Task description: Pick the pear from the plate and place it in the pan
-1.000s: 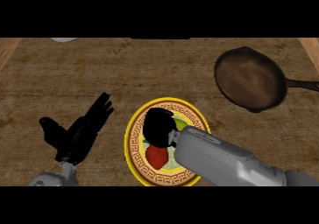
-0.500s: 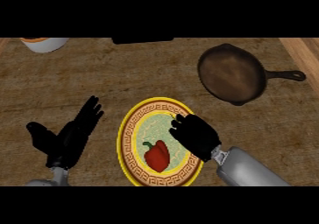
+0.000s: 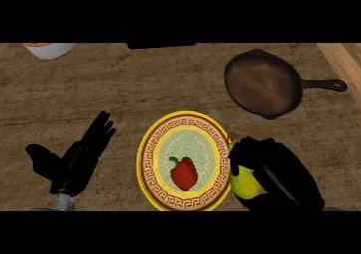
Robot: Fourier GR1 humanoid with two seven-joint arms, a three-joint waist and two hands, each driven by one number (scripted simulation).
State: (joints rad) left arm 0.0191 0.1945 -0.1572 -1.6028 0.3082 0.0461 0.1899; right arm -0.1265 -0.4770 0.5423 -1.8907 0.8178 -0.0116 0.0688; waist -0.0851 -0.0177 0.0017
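Right hand has left the plate — fingers curled round the pear, now beside the rim; red pepper remains. Left hand open, lower left.

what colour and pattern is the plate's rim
The plate has a yellow rim with a brown meander band just inside; head view.

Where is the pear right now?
In the head view the pear is low on the right, beside the right rim of the plate, with the right hand curled round it. The pan lies farther up.
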